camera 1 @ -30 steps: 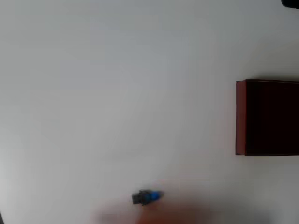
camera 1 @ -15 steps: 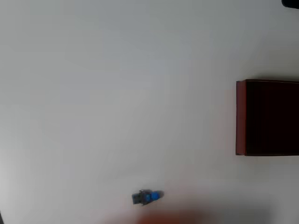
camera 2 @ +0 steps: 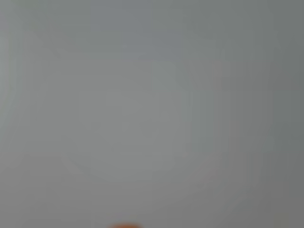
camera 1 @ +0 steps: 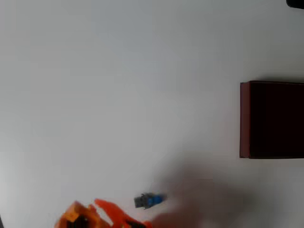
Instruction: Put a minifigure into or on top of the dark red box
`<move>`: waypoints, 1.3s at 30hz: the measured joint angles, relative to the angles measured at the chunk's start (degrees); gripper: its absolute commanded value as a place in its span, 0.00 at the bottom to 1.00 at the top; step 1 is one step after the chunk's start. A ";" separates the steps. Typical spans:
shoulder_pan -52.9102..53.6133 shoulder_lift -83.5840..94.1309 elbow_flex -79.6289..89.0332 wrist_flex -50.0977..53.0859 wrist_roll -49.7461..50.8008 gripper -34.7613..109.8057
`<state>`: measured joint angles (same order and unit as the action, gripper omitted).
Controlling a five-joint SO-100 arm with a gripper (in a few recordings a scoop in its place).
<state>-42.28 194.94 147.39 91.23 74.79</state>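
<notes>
— Where the overhead view is cut off at the bottom, what is seen?

— An orange claw (camera 1: 116, 216) is seen at the lower left edge, partly cropped and blurred. One pointed finger (camera 1: 107, 209) is aimed toward the upper left. Whether the jaws are set wide or narrow cannot be told.

— And the minifigure?

— The minifigure (camera 1: 149, 200) is laid flat on the white bench (camera 1: 118, 95), black end to the left and blue end to the right. It is placed just to the right of the claw, and no contact between them can be made out. A soft shadow is cast on the bench to its right.

— Where is the box found?

— The box (camera 1: 244, 118) is set at the right edge, well apart from the minifigure, with maroon walls and a very dark inside. It is partly cropped by the edge.

— What is given by the wrist view?

— Blurred grey surface is shown, with an orange sliver (camera 2: 124, 225) at the bottom edge.
</notes>
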 measured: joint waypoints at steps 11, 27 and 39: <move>28.56 -9.93 4.57 5.36 3.60 0.34; 37.79 -30.50 2.55 9.14 16.61 0.37; 25.49 -53.35 0.44 1.05 28.21 0.37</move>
<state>-16.79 141.59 147.83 92.29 103.01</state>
